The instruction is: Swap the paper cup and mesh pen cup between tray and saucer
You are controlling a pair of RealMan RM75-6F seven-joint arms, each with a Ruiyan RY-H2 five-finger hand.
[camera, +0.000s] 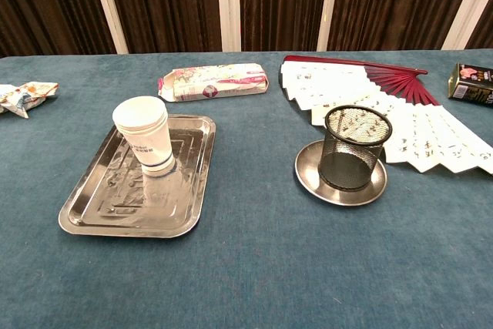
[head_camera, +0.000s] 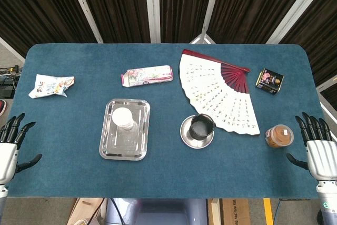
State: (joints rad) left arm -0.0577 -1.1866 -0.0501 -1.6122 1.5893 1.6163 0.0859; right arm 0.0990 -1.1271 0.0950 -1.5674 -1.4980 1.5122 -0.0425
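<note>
A white paper cup (head_camera: 122, 118) (camera: 145, 134) stands upright on the steel tray (head_camera: 112, 148) (camera: 108, 202) left of centre. To its right, the black mesh pen cup (head_camera: 201, 127) (camera: 353, 148) stands upright on the round metal saucer (head_camera: 185, 136) (camera: 308, 171). My left hand (head_camera: 9, 146) hangs at the table's left front edge, fingers spread and holding nothing, far from the tray. My right hand (head_camera: 318, 148) sits at the right front edge, also spread and holding nothing. The chest view shows neither hand.
An open paper fan (head_camera: 221, 90) (camera: 400, 109) lies just behind and right of the saucer. A pink packet (head_camera: 147, 75) (camera: 214, 82) lies behind the tray. A crumpled wrapper (head_camera: 50, 85) is far left, a dark tin (head_camera: 269, 80) far right, a brown lidded jar (head_camera: 278, 136) near my right hand.
</note>
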